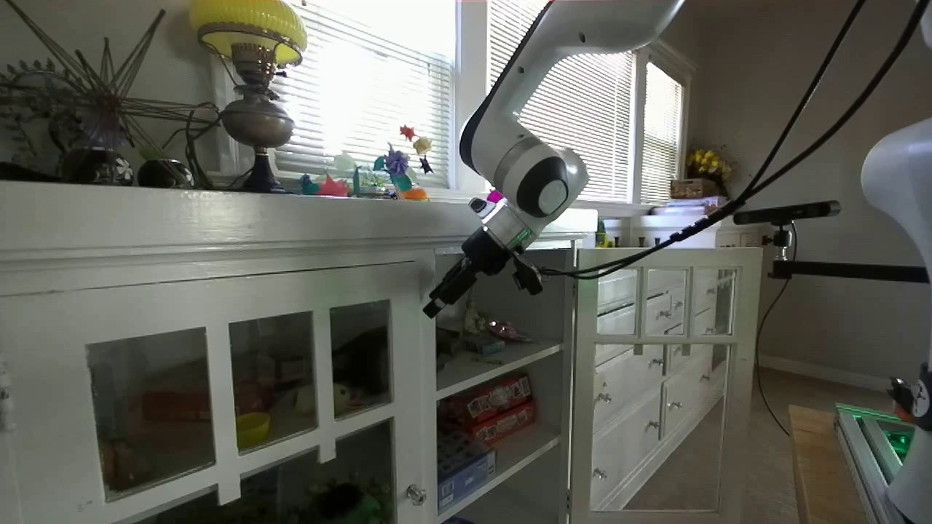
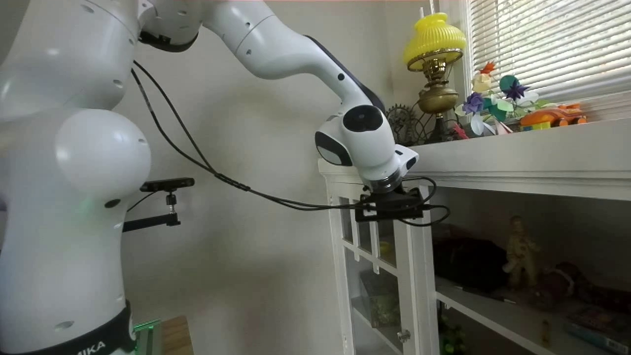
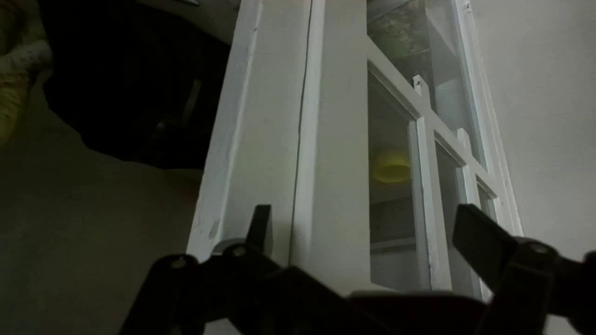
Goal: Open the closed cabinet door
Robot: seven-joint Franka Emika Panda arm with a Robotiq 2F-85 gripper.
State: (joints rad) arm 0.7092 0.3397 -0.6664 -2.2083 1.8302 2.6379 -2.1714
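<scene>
Door (image 1: 223,407) closed, gripper (image 3: 364,228) spread wide.
I read clipped "MIKA" (image 2: 91,348) on the arm (image 2: 69,222); boxes (image 1: 499,399) blur past reading.

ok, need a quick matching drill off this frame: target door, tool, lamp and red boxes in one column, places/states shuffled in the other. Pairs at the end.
Column 1
1. target door
2. tool
3. lamp
4. red boxes

Column 2
A. standing on the top ledge
B. shut
C. lying on an inside shelf
D. open

Pairs: 1-B, 2-D, 3-A, 4-C
</scene>
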